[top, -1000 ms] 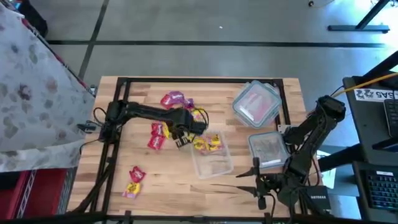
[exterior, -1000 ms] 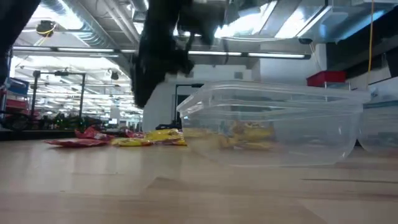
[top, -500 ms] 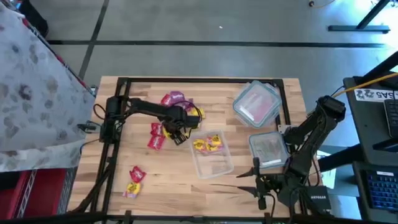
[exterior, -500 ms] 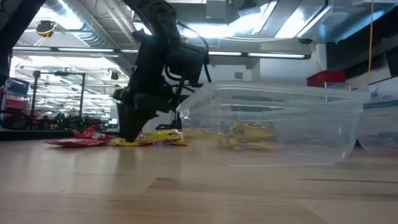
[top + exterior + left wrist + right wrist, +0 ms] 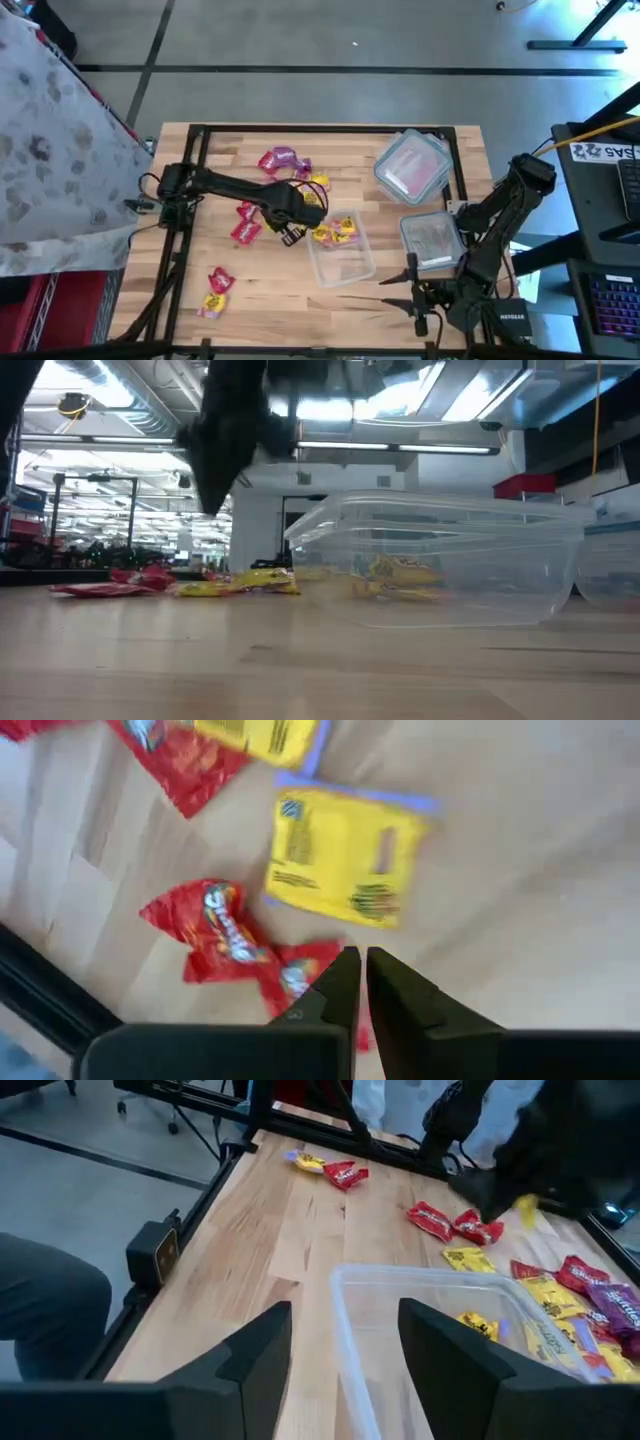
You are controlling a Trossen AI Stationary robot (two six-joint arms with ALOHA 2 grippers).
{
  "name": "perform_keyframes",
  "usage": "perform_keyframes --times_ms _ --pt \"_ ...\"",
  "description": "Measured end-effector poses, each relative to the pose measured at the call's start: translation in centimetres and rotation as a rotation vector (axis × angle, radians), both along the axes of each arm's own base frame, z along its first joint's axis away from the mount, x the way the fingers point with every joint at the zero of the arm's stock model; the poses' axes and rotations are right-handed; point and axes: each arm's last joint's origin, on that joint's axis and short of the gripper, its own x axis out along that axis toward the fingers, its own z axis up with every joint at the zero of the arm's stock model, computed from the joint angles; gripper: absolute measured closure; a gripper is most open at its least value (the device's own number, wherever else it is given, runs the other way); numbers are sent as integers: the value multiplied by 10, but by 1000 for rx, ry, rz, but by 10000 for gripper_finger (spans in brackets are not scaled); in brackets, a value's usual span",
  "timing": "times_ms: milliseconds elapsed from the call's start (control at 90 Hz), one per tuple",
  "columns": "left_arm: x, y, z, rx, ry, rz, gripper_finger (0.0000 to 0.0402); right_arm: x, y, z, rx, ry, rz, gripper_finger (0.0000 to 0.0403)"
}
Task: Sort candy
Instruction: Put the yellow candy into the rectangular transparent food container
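Observation:
Red candy (image 5: pixel 243 222) and yellow candy (image 5: pixel 345 855) lie flat on the wooden table, left of an open clear tub (image 5: pixel 345 272). The tub holds yellow candy (image 5: pixel 335 232). My left gripper (image 5: pixel 290 234) hangs above the table by the tub's far left corner. It is shut (image 5: pixel 360 960), and its wrist view shows nothing between the fingers. My right gripper (image 5: pixel 345 1370) stands open near the table's near edge. It points at the tub's rim (image 5: pixel 400 1275) and holds nothing. My left gripper: the right wrist view shows a small yellow patch (image 5: pixel 527 1203) beside the blurred fingers. I cannot tell whether the gripper touches it. Its own wrist view shows candy on the table beyond the fingertips.
A lidded container of red candy (image 5: pixel 412 165) sits at the far right, and a second closed tub (image 5: pixel 432 240) sits beside the right arm. Magenta and red candy (image 5: pixel 282 160) lies near the far rail (image 5: pixel 320 128). More candy (image 5: pixel 215 288) lies near left.
My left gripper went down to the table among the candy left of the tub. It then rose again and moved a little toward the tub and the near edge. A red candy beside it has slid slightly toward the table's left edge.

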Motion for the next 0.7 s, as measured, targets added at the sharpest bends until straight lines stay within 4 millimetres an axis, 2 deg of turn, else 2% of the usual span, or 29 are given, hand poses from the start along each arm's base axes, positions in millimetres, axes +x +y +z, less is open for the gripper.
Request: perform_keyframes --times_ms 133,211,278,422,600,700 --pt "15 -19 32 35 -201 -57 400 0 0 0 -7 -6 -9 231" --pt "22 -27 38 34 -278 -99 400 0 0 0 -8 -7 -10 231" --pt "21 -32 37 66 -272 -145 400 0 0 0 -8 -8 -11 231" --pt "12 -28 16 99 -141 -183 381 0 0 0 -4 -9 -10 231" --pt "-3 -8 -24 88 47 -226 309 0 0 0 4 -4 -1 231" --pt "-7 4 -49 65 57 -215 272 0 0 0 4 -4 0 231"
